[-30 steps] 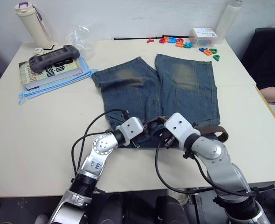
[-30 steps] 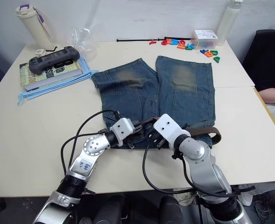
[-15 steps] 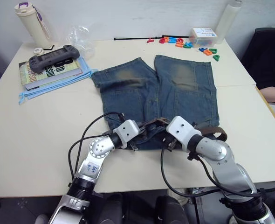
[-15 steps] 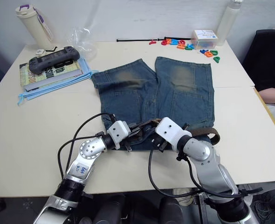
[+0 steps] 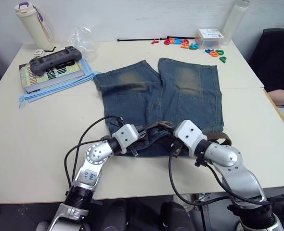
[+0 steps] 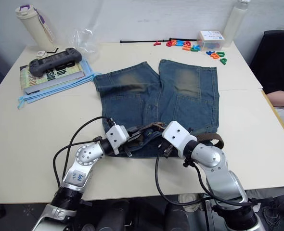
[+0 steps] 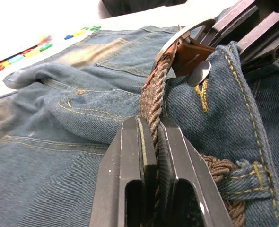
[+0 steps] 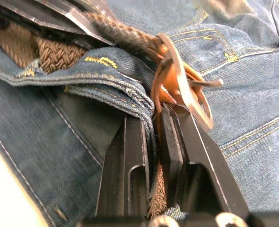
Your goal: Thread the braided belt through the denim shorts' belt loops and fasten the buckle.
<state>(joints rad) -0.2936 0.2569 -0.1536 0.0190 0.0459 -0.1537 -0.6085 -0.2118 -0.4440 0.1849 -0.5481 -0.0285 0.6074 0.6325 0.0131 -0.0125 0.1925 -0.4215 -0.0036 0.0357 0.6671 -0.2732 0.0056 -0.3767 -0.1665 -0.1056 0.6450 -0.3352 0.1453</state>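
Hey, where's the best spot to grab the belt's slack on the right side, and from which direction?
Probably the outer curve of the braided belt, where it loops clear of the denim shorts onto the table. Come from above, fingers across its flat width; elsewhere it lies against the waistband.

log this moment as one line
left pincer shut on dark-brown braided belt | right pincer shut on braided belt just below buckle | silver metal buckle unfastened

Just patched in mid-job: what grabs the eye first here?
Both hands meet at the near waistband of the denim shorts: the left hand is shut on the braided belt, and the right hand pinches the strap just below the buckle. Colourful toy letters lie at the table's far edge.
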